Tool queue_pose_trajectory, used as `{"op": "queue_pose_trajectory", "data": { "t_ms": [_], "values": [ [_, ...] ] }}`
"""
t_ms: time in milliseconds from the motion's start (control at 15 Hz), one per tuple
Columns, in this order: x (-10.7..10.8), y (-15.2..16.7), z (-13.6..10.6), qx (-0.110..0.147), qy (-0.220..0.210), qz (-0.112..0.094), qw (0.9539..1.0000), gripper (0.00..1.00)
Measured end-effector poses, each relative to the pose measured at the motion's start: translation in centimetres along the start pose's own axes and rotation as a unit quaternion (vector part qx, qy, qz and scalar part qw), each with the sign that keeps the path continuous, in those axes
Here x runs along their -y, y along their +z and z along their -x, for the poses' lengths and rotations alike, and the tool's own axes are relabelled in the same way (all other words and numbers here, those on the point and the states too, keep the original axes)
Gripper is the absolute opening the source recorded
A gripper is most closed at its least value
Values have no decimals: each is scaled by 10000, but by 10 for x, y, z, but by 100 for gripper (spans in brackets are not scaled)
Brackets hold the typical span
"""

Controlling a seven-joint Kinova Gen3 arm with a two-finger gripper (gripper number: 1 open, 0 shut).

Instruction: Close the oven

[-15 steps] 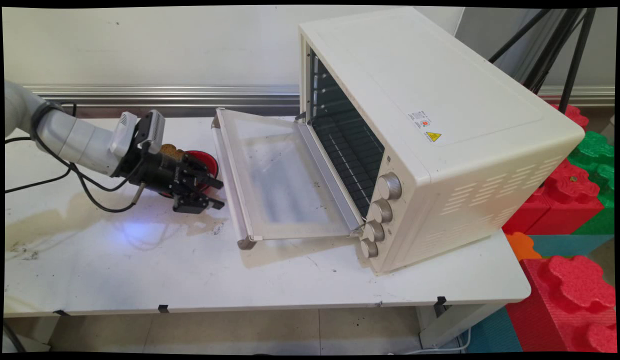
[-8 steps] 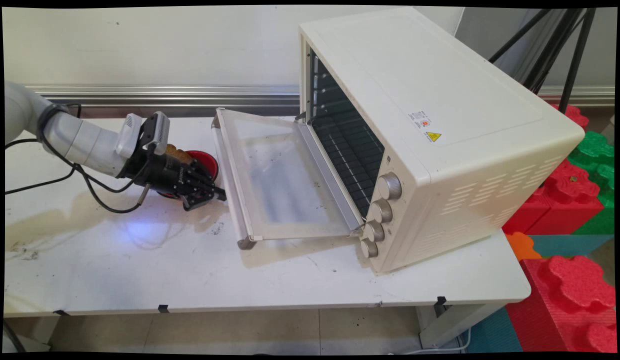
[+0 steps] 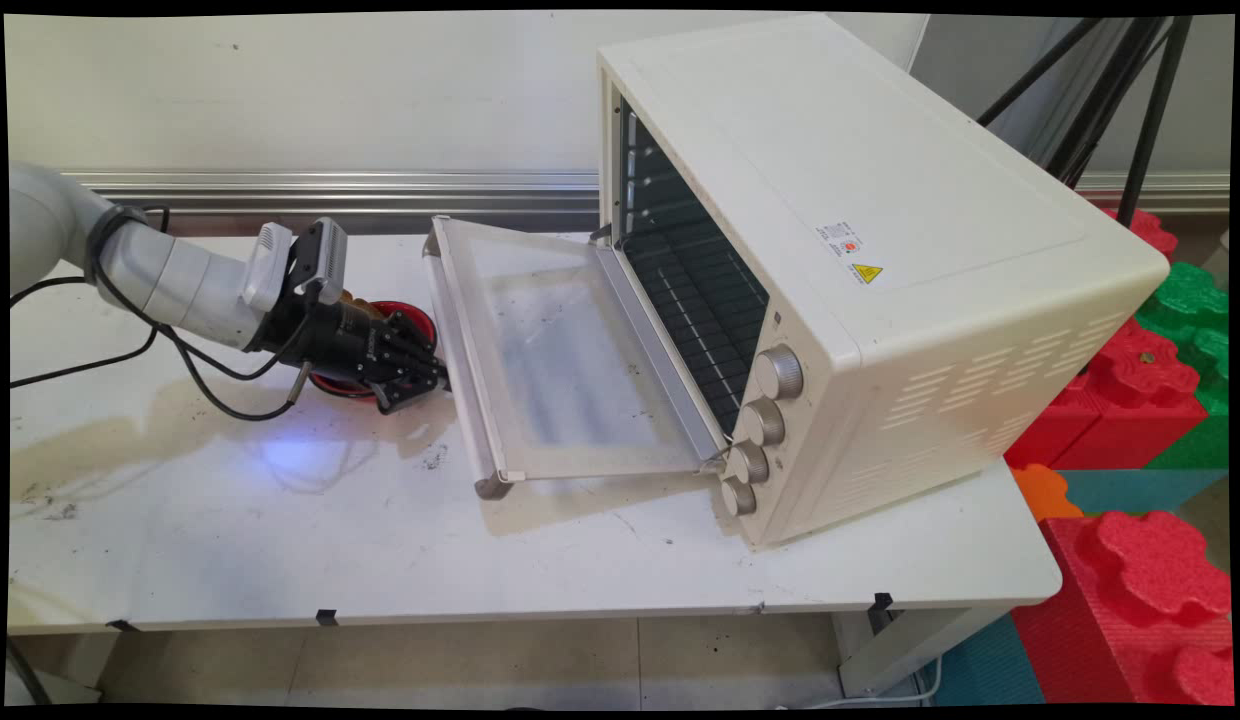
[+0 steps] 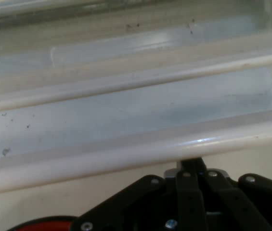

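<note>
Since a second ago the gripper (image 3: 427,378) has travelled toward the oven door (image 3: 560,350) and its jaws, then spread apart, have drawn together. They now stand closed with the fingertips meeting, and nothing is visible between them. The hand view confirms this: the gripper (image 4: 192,166) shows its two fingers pressed together, their tips right at the pale handle bar (image 4: 126,156) along the door's outer edge. Whether the tips actually touch the bar or stop just short of it cannot be settled from either view.

The oven door lies fully dropped open, roughly level, hinged at the mouth of the toaster oven (image 3: 840,270). The gripper sits at the door's far-from-hinge edge, on the side away from the oven cavity, about midway along the handle.

Just beside the door's outer edge, and partly hidden under the gripper and wrist, stands a red bowl (image 3: 400,312) holding something brown (image 3: 352,298), possibly bread; the arm covers too much to be sure. The bowl's rim (image 4: 39,224) also shows at the bottom of the hand view.

Door, oven and bowl have not shifted over the interval. All rest on the white table (image 3: 280,530), which is stained and marked on the side of the door away from the oven.
</note>
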Motion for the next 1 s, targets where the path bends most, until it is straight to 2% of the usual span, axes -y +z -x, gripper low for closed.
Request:
{"op": "queue_pose_trajectory", "data": {
  "t_ms": [667,1000],
  "values": [
    [4,-2,-8,-236,103,-100,9996,0],
    [6,-9,-20,-458,152,-184,9987,0]
  ]
}}
